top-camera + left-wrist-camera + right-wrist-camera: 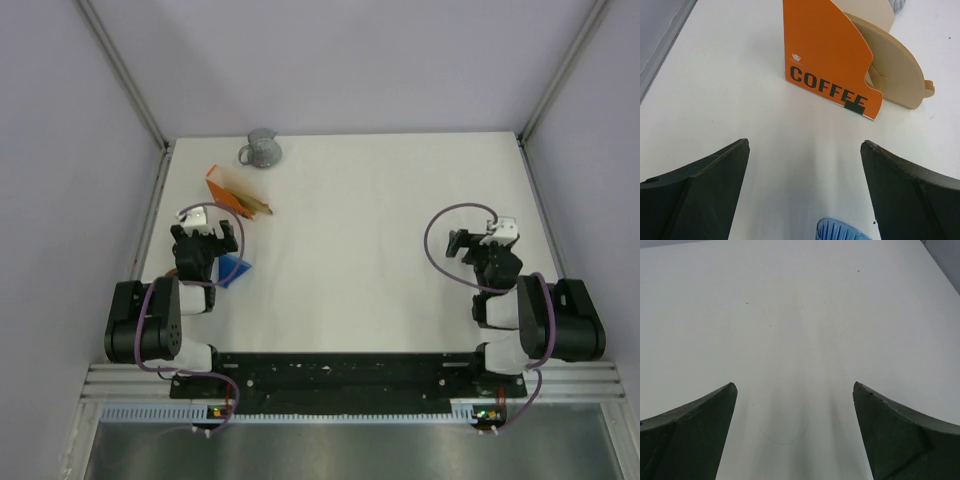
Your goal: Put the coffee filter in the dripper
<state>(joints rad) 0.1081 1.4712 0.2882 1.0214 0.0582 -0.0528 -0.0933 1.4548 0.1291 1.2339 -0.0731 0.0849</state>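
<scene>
Expect featherlight, floppy, easily creased paper from the coffee filter, standing stacked with others in the orange packet on the counter, just beyond the blue dripper. Pinch gently, probably at the exposed curved edge. Note left hand and right hand spread wide, empty.

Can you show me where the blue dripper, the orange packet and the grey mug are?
dripper (839, 232): left wrist view, ribbed blue rim at the bottom edge.
orange packet (822, 55): left wrist view, flat orange face above the lettering.
grey mug (264, 150): top external view, its round body.
</scene>
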